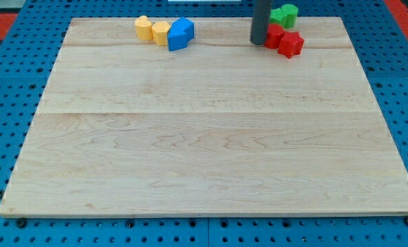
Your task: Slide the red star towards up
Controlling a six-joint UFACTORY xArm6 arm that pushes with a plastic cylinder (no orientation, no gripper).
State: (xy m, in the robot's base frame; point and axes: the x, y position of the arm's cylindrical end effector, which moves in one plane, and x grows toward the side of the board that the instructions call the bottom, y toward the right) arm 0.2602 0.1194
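Observation:
The red star (291,44) lies near the board's top edge, right of centre. A second red block (275,34) touches its upper left. My tip (258,42) stands just left of that second red block, touching or nearly touching it, and a little left of the star. Green blocks (284,14) sit right above the red ones at the board's top edge; their shapes are not clear.
Two yellow blocks (144,27) (160,32) and two blue blocks (180,33) sit together at the top, left of centre. The wooden board (204,137) lies on a blue pegboard surface (5,103).

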